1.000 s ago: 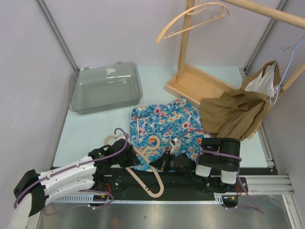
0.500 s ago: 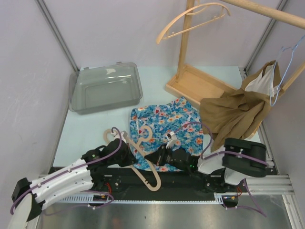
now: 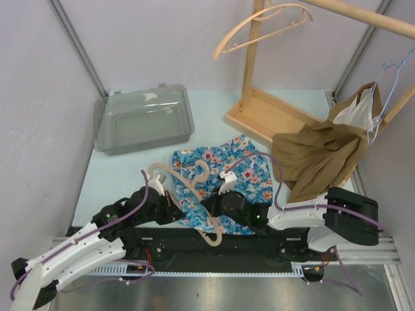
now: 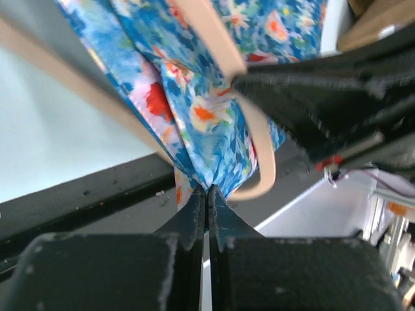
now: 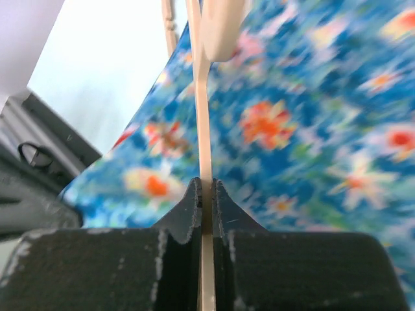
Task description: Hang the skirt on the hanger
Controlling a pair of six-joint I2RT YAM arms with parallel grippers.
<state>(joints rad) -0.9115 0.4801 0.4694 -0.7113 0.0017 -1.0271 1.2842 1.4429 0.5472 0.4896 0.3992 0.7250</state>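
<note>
Blue skirt [image 3: 249,175] is being pinched by the closed left gripper [image 4: 207,194], apparently to tension its edge. The hanger [image 5: 202,116] is being clamped by the right gripper [image 5: 206,188] for insertion.

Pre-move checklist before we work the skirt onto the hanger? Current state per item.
1. Left gripper shut on skirt: ok, fabric pinched.
2. Right gripper shut on hanger: ok, bar clamped.
3. Hanger inside skirt opening: cannot tell.
4. Purple cable off skirt: not ok, it loops over the fabric in the top view.
5. Grey bin apart from both arms: ok.
</note>
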